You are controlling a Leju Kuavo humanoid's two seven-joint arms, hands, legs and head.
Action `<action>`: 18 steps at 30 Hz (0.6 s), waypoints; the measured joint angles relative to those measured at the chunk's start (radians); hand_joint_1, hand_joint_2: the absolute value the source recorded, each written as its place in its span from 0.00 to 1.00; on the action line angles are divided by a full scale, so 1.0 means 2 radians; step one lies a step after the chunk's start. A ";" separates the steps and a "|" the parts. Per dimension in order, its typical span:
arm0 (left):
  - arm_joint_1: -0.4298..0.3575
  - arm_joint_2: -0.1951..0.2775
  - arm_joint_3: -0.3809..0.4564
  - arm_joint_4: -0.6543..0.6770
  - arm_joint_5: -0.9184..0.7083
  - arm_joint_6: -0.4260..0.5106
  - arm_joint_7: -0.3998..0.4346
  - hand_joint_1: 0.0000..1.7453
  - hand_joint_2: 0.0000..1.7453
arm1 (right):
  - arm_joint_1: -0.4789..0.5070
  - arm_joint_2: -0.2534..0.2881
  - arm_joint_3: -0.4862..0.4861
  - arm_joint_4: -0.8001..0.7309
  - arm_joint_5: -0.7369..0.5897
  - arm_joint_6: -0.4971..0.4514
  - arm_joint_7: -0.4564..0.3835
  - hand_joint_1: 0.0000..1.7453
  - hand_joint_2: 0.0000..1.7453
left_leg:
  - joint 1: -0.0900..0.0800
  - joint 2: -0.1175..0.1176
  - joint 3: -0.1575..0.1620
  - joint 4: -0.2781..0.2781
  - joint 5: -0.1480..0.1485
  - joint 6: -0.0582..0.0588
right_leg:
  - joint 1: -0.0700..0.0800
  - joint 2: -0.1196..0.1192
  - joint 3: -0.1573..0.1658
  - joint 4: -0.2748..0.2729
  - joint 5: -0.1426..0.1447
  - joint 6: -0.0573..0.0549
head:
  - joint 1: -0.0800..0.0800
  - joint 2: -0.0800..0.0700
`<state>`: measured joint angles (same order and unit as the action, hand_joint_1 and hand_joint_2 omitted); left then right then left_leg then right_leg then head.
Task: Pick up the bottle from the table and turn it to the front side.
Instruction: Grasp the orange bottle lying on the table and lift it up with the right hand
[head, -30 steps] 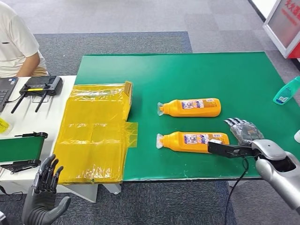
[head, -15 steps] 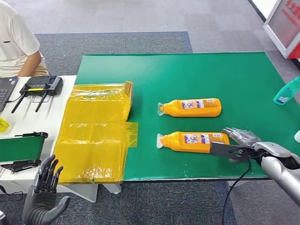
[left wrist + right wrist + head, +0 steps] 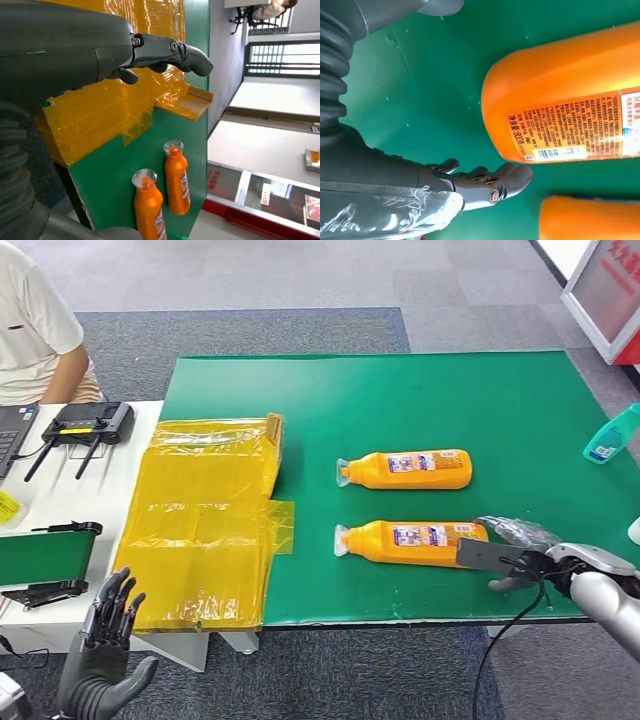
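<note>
Grey and dark-fingered, the left hand (image 3: 106, 650) hangs below the table's front edge at the far left, fingers spread and holding nothing. Just beyond it a cardboard box wrapped in yellow tape covers the left end of the green table mat (image 3: 423, 400).

Further right, two orange bottles lie on their sides on the mat, clear caps toward the yellow box, well apart from each other. The far bottle (image 3: 406, 469) and the near bottle (image 3: 411, 541) each carry a label with blue and white patches. In the right wrist view the near bottle's label shows rows of small black Chinese print, a barcode and "800", though the fine text is too small to read.

At the right, the right hand (image 3: 513, 550) rests low at the near bottle's base end, fingers extended and apart, gripping nothing; whether it touches the bottle I cannot tell.
</note>
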<state>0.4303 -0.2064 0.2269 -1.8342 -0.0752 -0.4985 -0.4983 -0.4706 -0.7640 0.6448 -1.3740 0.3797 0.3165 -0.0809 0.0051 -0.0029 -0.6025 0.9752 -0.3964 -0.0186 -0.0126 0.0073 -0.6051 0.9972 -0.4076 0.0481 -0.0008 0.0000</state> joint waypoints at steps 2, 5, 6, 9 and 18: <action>0.000 0.002 -0.004 0.001 0.001 0.003 0.002 0.00 1.00 | 0.000 0.010 0.000 0.006 0.016 -0.016 0.000 0.00 1.00 | 0.000 0.000 0.000 0.000 0.000 0.000 | 0.000 0.000 0.000 0.000 0.000 0.000 | 0.000 0.000; -0.001 0.004 -0.011 0.003 0.003 0.009 0.005 0.00 1.00 | 0.001 0.039 0.000 0.020 0.054 -0.044 0.000 0.00 1.00 | 0.000 0.000 0.000 0.000 0.000 0.000 | 0.000 0.000 0.000 0.000 0.000 0.000 | 0.000 0.000; -0.002 0.004 -0.013 0.003 0.003 0.010 0.006 0.00 1.00 | 0.001 0.052 0.000 0.026 0.068 -0.054 0.001 0.00 1.00 | 0.000 0.000 0.000 0.000 0.000 0.000 | 0.000 0.000 0.000 0.000 0.000 0.000 | 0.000 0.000; -0.002 0.005 -0.019 0.004 0.005 0.013 0.010 0.00 1.00 | 0.003 0.088 0.000 0.043 0.100 -0.074 0.002 0.00 1.00 | 0.000 0.000 0.000 0.000 0.000 0.000 | 0.000 0.000 0.000 0.000 0.000 0.000 | 0.000 0.000; -0.003 0.007 -0.031 0.004 0.006 0.020 0.015 0.00 1.00 | 0.014 0.160 -0.006 0.071 0.145 -0.093 0.005 0.00 1.00 | 0.000 0.000 0.000 0.000 0.000 0.000 | 0.000 0.000 0.000 0.000 0.000 0.000 | 0.000 0.000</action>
<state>0.4253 -0.1915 0.1650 -1.8257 -0.0630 -0.4589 -0.4674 -0.4421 -0.4433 0.6331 -1.2324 0.6707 0.1296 -0.0712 0.0057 -0.0028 -0.6024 0.9752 -0.3960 -0.0191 -0.0120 0.0072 -0.6054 0.9973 -0.4077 0.0480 -0.0010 0.0000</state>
